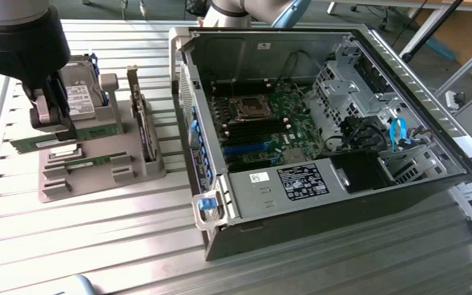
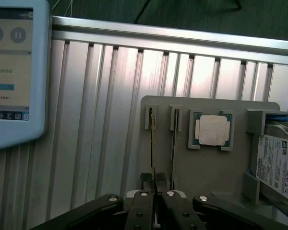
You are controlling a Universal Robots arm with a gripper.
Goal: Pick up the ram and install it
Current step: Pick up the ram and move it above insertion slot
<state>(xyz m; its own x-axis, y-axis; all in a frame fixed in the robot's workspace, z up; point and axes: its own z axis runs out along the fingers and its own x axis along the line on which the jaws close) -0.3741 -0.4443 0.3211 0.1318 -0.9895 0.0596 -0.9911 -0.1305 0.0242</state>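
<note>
One green ram stick stands on edge in slots of a grey holder (image 2: 206, 167). My gripper (image 2: 153, 181) is over the holder, and its black fingers (image 2: 146, 181) are shut on the middle of another ram (image 2: 153, 143). That stick is in the air, clear of its slot. The other ram (image 2: 173, 143) stands parallel and just beside it, untouched. In the exterior view my gripper (image 1: 56, 126) is at the left, on the long green ram (image 1: 96, 133). The second stick (image 1: 88, 161) lies in front of it. The open computer case (image 1: 302, 110) is to the exterior view's right.
The holder also carries a square silver processor chip (image 2: 212, 130), a hard drive (image 2: 278, 163) and an upright dark expansion card (image 1: 142, 123). A touchscreen pendant (image 2: 14, 72) lies on the ribbed metal table. The case's wall (image 1: 188, 110) rises between the holder and the motherboard (image 1: 257, 132).
</note>
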